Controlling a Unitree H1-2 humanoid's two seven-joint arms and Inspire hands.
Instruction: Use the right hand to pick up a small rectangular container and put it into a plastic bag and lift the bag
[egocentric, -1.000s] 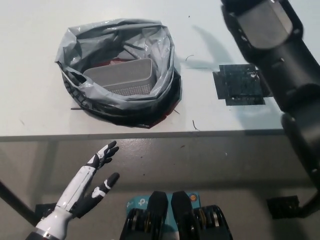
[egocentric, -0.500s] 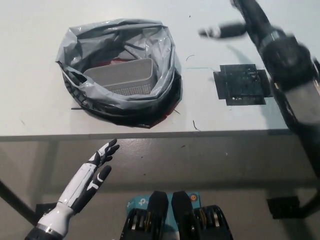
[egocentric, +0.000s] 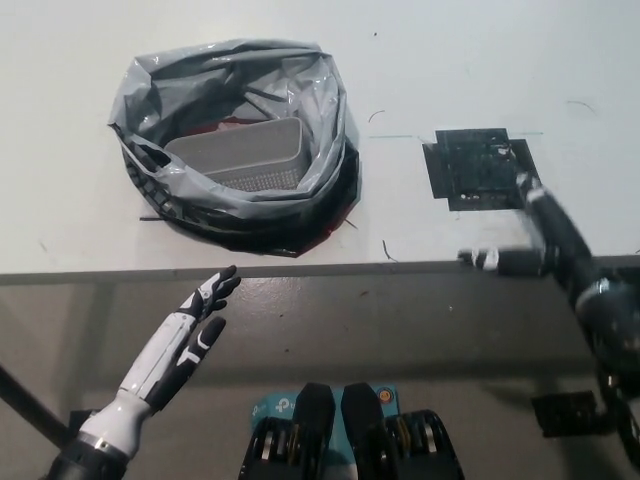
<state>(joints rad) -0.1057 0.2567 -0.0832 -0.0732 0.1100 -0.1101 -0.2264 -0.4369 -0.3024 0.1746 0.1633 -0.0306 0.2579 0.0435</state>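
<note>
The grey plastic bag (egocentric: 235, 90) sits open on the white table at the upper left, over a dark red and black base. A small grey rectangular container (egocentric: 240, 155) lies inside it, long side across. My black right hand (egocentric: 535, 235) is blurred at the table's front edge on the right, far from the bag, open and holding nothing. My white left hand (egocentric: 185, 345) rests open below the table edge at the lower left.
A black square patch (egocentric: 478, 168) lies on the white table (egocentric: 430, 60) right of the bag, just above my right hand. The table's front edge (egocentric: 330, 270) runs across the middle of the picture, with grey floor below it.
My right arm has swung from the table's far right side down to its front edge. The bag and container have not moved. The left hand shifted slightly.
</note>
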